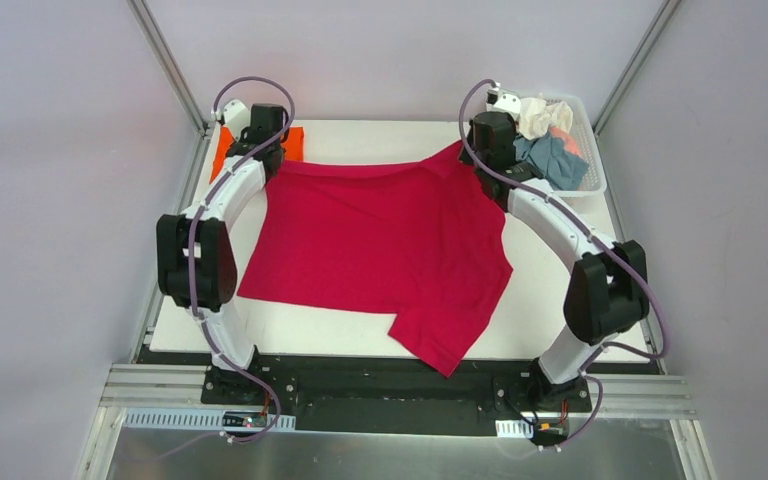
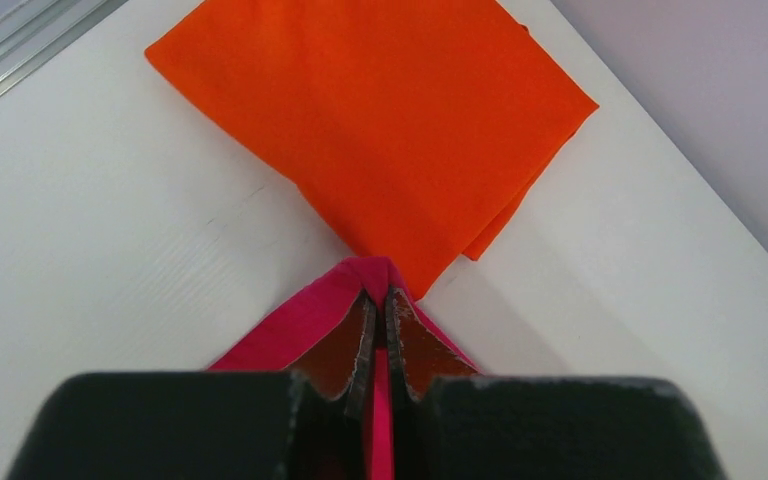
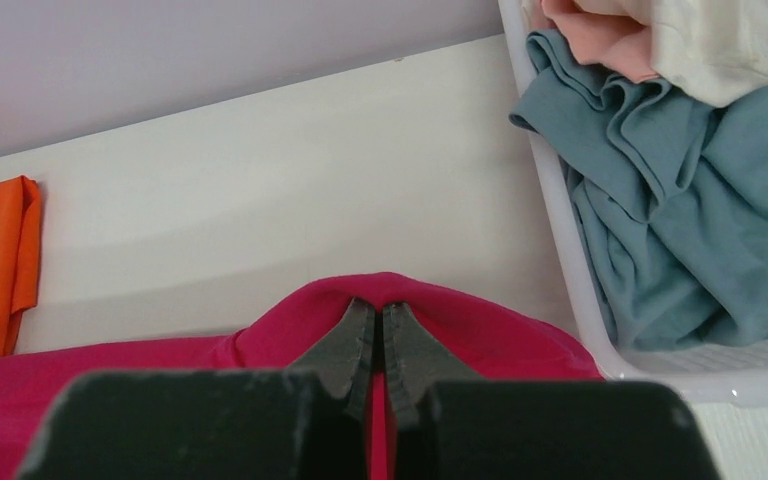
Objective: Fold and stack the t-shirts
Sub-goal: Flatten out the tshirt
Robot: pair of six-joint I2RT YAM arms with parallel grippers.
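The left end effector (image 2: pixel 380 300) is pinched tight on a far corner of the red t-shirt (image 1: pixel 380 240), with the cloth squeezed between its two fingers. The right end effector (image 3: pixel 378 310) is pinched tight on the other far corner. The shirt spreads out behind them over the white worktop (image 2: pixel 110 230). Just ahead of the left one lies the folded orange t-shirt (image 2: pixel 370 110). Right beside the right one, a white basket (image 3: pixel 570 280) holds a grey-blue t-shirt (image 3: pixel 700 220), a pink t-shirt (image 3: pixel 600 40) and a cream t-shirt (image 3: pixel 720 50).
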